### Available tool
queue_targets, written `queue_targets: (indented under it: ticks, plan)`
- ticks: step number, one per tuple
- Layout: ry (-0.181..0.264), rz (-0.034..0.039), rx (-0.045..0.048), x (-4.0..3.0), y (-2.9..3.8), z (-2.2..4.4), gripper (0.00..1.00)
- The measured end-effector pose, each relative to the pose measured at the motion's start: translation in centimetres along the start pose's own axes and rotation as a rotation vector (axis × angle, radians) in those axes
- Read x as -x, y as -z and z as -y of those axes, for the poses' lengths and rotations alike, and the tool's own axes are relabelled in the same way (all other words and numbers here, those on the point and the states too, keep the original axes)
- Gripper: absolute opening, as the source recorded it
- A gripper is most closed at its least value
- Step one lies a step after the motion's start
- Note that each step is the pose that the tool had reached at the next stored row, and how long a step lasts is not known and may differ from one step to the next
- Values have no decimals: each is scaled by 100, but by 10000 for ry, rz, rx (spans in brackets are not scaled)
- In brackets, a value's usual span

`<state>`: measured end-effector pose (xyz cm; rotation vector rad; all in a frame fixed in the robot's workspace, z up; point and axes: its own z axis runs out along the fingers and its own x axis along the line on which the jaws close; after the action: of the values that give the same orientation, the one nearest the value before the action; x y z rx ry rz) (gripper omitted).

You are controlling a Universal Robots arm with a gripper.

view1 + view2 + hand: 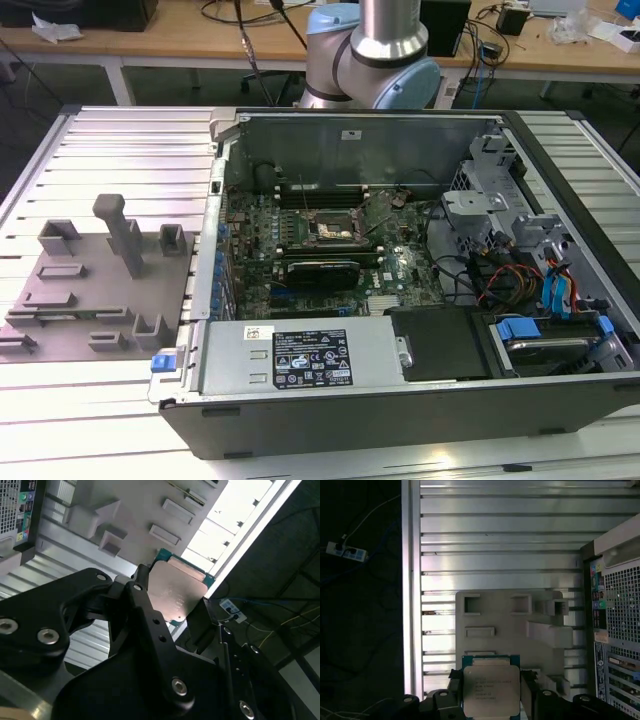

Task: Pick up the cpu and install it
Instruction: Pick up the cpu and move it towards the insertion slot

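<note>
**Cpu clamped edge-on above the parts tray**

The gripper (491, 702) is closed on the cpu (491, 689). In both wrist views its black fingers (146, 607) press on two opposite edges of the chip. The silvery top faces the first wrist camera and nothing touches it. Gripping by the rim likely spares the flat faces and keeps the chip square to the jaws, which matters for lining it up with a socket.

The cpu hangs clear in the air over the grey tray (510, 625), which lies well below it on the slatted table (495, 530). So the pick-up looks done and the install does not.

In the exterior view the tray (90, 290) sits at nine o'clock from the open computer case (400, 400). That puts parts beside the board rather than on it. The dark, metal-framed socket (333, 232) lies near the middle of the motherboard, toward eleven o'clock within the case, and looks unfilled.
</note>
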<state>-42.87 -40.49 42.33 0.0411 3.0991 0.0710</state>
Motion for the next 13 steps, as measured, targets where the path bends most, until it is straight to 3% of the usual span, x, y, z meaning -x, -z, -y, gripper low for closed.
queue_targets:
  ticks: [1, 3, 5, 6, 10, 13]
  plan:
    - [0, 0, 0, 4, 91, -5, 55]
    - [-1, 0, 0, 8, 204, -11, 55]
    - [0, -1, 0, 11, 263, -15, 55]
    - [0, 0, 1, 13, 324, -18, 55]
    - [-1, -3, -1, 30, 331, -20, 55]
    - [-1, -5, -1, 121, 326, -22, 55]
